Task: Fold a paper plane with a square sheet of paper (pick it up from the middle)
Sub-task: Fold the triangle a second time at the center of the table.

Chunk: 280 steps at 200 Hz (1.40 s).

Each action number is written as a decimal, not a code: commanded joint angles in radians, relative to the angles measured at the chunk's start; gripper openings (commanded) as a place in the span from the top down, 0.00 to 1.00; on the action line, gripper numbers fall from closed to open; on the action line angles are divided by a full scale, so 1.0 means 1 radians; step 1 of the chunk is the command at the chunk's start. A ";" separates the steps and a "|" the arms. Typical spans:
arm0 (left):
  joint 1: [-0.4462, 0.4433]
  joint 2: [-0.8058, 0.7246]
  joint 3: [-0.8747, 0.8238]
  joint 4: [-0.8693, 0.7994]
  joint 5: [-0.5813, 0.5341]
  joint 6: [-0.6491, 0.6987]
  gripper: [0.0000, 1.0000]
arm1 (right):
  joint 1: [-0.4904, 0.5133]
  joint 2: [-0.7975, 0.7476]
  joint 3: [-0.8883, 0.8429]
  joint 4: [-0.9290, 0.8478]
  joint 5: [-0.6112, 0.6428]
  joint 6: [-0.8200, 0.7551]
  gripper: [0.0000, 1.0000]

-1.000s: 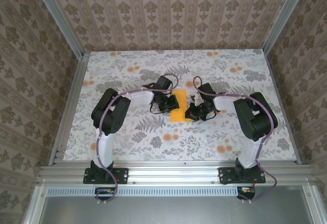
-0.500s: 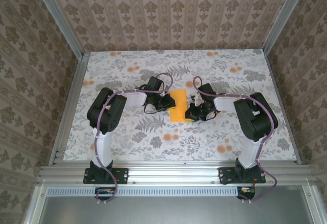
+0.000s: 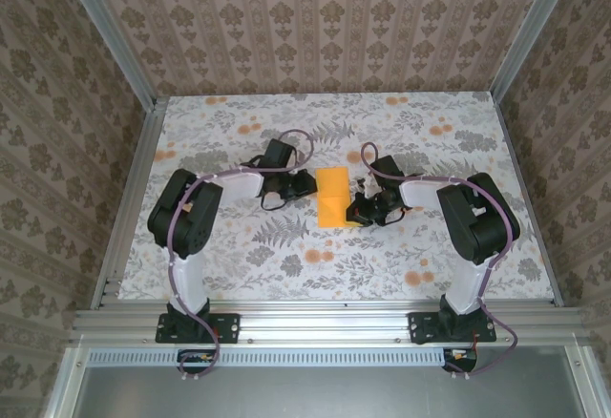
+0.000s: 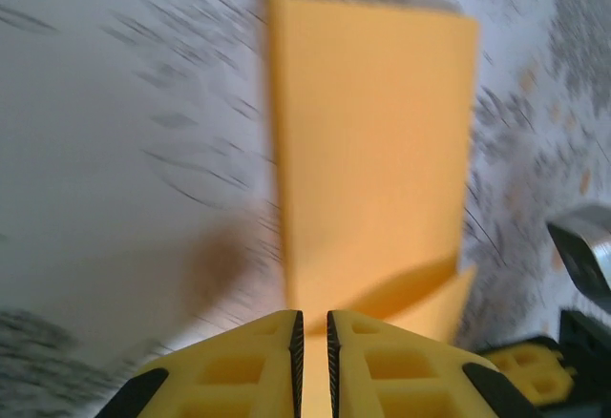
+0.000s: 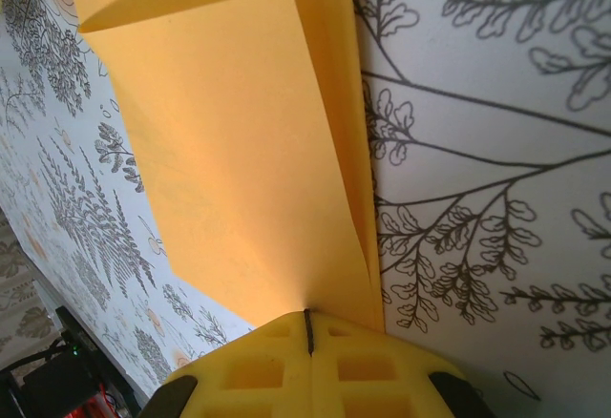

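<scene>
— Two entries needed: surroundings, then orientation.
— Noted. Tabletop (image 3: 239, 246) printed with ferns and orange flowers. Patterned walls (image 3: 315, 27) on three sides. Aluminium rail (image 3: 315, 321) along the near edge. Left end effector (image 3: 305, 187) sits just beside the left edge of the square sheet of paper (image 3: 332, 198). Right end effector (image 3: 354, 212) is at its near right corner. Purple cables (image 3: 298, 135) loop over both arms.
— Orientation of the sheet?
— Folded to an oblong, mid-tabletop, between the two arms. Long axis runs from the near side to the far side, leaning slightly. Both ends are blunt. Right wrist view: a fold runs along one long edge, with a layer lying over it.
— Grips?
— Right: fingers shut, the paper pinched in the seam. Left: fingers parted by a narrow slit, tips at the sheet's edge, nothing seen clamped. That view is blurred.
</scene>
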 commanded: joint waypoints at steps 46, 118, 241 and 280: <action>-0.113 0.034 0.015 0.009 0.037 -0.046 0.85 | -0.005 0.053 -0.059 -0.172 0.170 -0.009 0.98; -0.147 0.114 0.067 0.010 0.115 -0.056 0.86 | -0.004 0.057 -0.065 -0.164 0.172 -0.002 0.98; -0.153 0.177 0.137 -0.177 0.025 -0.033 0.88 | -0.004 0.058 -0.077 -0.168 0.191 0.006 0.98; -0.112 0.174 0.100 -0.172 -0.039 -0.042 0.88 | -0.004 0.056 -0.088 -0.171 0.199 0.000 0.98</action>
